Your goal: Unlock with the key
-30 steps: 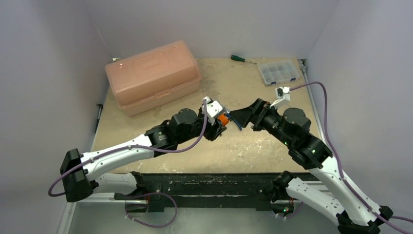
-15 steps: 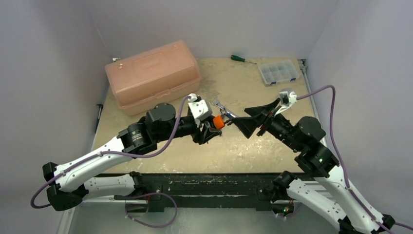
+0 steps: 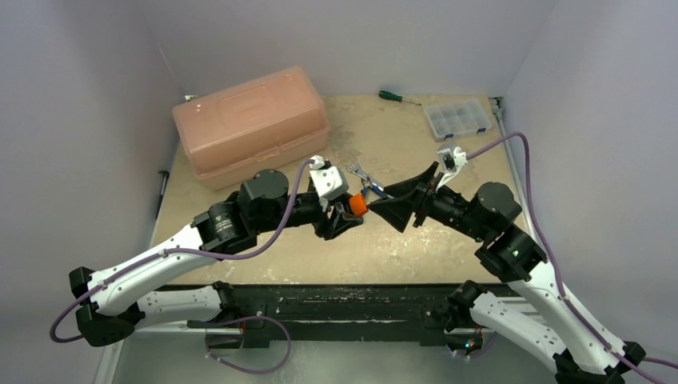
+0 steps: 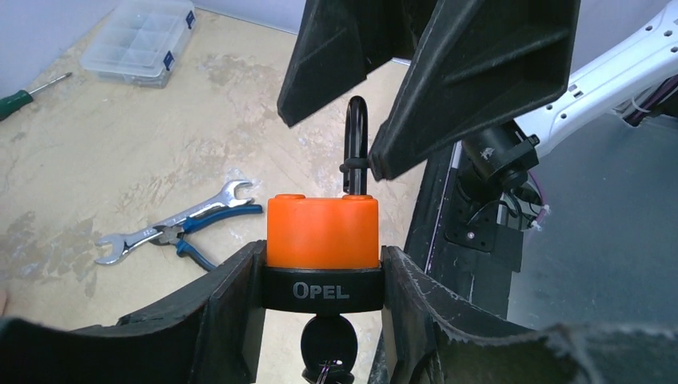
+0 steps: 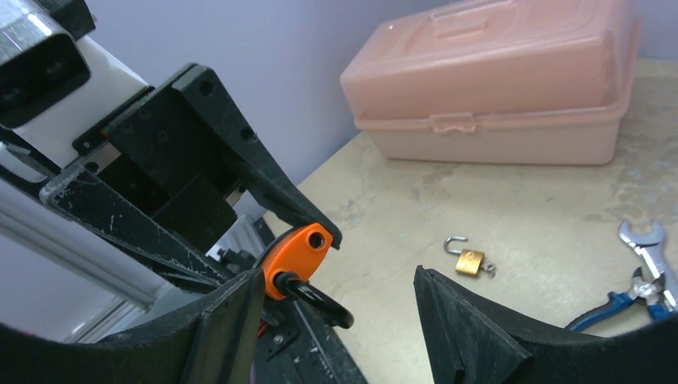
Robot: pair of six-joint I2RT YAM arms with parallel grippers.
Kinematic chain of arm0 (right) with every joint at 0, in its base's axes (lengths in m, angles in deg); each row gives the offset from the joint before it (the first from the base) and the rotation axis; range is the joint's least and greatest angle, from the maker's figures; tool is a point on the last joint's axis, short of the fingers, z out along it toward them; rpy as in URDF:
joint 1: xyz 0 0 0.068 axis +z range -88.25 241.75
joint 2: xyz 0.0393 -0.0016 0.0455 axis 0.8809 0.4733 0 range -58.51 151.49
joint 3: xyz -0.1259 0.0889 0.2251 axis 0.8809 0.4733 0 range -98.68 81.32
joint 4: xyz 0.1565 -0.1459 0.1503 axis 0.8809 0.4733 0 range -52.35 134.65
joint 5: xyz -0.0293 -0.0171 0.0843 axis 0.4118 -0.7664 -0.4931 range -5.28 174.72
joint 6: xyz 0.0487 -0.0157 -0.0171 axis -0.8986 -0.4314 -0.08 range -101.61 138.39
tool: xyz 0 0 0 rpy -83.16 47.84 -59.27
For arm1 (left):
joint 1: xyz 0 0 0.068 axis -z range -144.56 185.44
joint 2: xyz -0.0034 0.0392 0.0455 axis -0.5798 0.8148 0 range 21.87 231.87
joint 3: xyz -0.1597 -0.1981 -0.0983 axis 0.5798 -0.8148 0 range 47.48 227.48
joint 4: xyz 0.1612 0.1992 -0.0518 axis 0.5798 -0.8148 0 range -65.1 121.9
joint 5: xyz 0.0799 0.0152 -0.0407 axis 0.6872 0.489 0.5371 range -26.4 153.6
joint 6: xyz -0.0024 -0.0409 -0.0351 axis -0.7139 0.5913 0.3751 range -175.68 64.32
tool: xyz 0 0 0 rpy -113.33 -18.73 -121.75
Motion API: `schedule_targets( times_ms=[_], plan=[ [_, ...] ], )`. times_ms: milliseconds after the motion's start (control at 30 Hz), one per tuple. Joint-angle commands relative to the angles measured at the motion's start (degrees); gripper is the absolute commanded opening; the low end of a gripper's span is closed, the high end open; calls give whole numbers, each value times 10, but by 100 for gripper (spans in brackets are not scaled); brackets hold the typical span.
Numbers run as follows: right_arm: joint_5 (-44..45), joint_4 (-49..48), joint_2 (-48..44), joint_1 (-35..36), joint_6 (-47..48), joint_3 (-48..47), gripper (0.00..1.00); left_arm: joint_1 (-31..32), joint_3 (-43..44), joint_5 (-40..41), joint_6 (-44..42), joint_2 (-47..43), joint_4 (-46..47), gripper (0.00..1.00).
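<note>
My left gripper point(image 4: 322, 250) is shut on an orange padlock point(image 4: 322, 228), its pads on the black "OPEL" base. A black key point(image 4: 329, 344) sits in the keyhole underneath. The black shackle point(image 4: 356, 136) points toward my right gripper point(image 5: 337, 276), which stands open with a finger on each side of the shackle. In the right wrist view, the shackle point(image 5: 320, 300) comes out of one hole of the padlock point(image 5: 294, 252) and the other hole is empty. In the top view, both grippers meet above mid-table, the left gripper point(image 3: 349, 210) facing the right gripper point(image 3: 390, 210).
A pink toolbox point(image 3: 250, 124) stands at the back left. A clear compartment box point(image 3: 457, 118) and a green screwdriver point(image 3: 397, 98) lie at the back right. Blue pliers and a wrench point(image 3: 364, 178) lie behind the grippers. A small brass padlock point(image 5: 469, 260) lies on the table with its shackle open.
My left arm rose with the padlock. My right gripper swung round, moved in over the shackle, and its jaws narrowed a little.
</note>
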Motion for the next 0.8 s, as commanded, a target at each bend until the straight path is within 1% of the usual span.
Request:
schedule_targets(
  times_ms=[0, 200, 467, 533, 633, 767],
  plan=[
    [-50, -23, -3, 1, -16, -5, 74, -2, 0, 12, -14, -4, 61, 0],
    [-63, -17, -17, 1, -26, 0, 73, -2, -9, 49, -22, 3, 75, 0],
    [-116, -13, -17, 0, -49, 3, 72, -2, -13, 92, -29, 19, 86, 0],
    [-119, -7, -16, 1, -52, 1, 72, -2, -14, 96, -45, 25, 89, 0],
    [-91, 17, -9, 0, -52, -7, 72, -1, -19, 95, -48, 28, 97, 0],
    [-30, 59, 21, 0, -50, -25, 78, -1, -26, 81, -50, 22, 110, 0]
  ],
)
